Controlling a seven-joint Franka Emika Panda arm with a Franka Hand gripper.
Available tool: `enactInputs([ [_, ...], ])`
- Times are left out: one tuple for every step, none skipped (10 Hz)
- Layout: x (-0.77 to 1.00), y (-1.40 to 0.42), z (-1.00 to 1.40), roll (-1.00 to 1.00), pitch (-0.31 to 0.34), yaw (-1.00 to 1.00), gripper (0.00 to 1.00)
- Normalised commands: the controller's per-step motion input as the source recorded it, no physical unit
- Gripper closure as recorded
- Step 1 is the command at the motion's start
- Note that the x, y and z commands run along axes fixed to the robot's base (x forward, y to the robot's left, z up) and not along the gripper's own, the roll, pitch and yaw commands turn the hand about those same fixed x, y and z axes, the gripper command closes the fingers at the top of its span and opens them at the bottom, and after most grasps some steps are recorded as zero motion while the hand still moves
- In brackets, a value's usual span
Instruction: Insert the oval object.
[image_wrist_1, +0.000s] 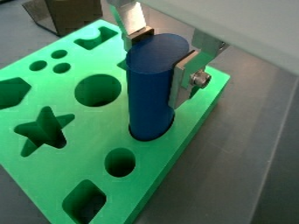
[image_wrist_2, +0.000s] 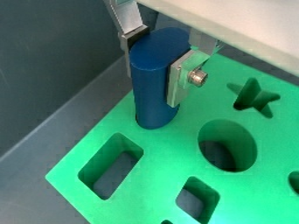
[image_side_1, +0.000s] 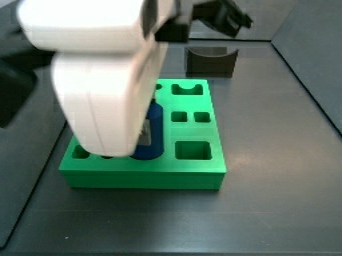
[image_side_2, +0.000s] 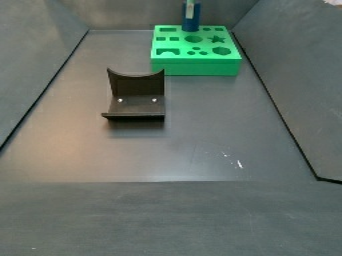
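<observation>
The blue oval peg (image_wrist_1: 152, 87) stands upright between my gripper's (image_wrist_1: 162, 57) two silver fingers, which are shut on its upper part. Its lower end meets the top of the green block (image_wrist_1: 47, 188) near one edge, and a thin dark rim of an opening shows round its base. Both wrist views show this; in a wrist view the peg (image_wrist_2: 156, 83) stands near the middle of the block's edge, held by the gripper (image_wrist_2: 158, 52). In a side view the white arm hides the gripper and most of the peg (image_side_1: 152, 135). In a side view the peg (image_side_2: 191, 14) rises from the far block (image_side_2: 197, 62).
The green block has several shaped holes: a star (image_wrist_1: 42, 129), a round one (image_wrist_1: 97, 89), a rectangle (image_wrist_2: 111, 164). The dark fixture (image_side_2: 134, 97) stands on the grey floor, apart from the block; it also shows in a side view (image_side_1: 211, 60). Grey walls enclose the floor.
</observation>
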Motion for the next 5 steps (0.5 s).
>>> enactInputs([
  [0.21, 0.12, -0.64, 0.00, -0.020, -0.09, 1.00],
  [0.15, 0.11, -0.48, -0.03, -0.027, -0.11, 1.00],
  [0.10, 0.09, -0.43, -0.11, -0.067, -0.11, 1.00],
  [0.01, 0.05, -0.33, -0.17, -0.163, -0.08, 1.00],
  [0.04, 0.11, -0.04, -0.13, 0.000, -0.09, 1.00],
])
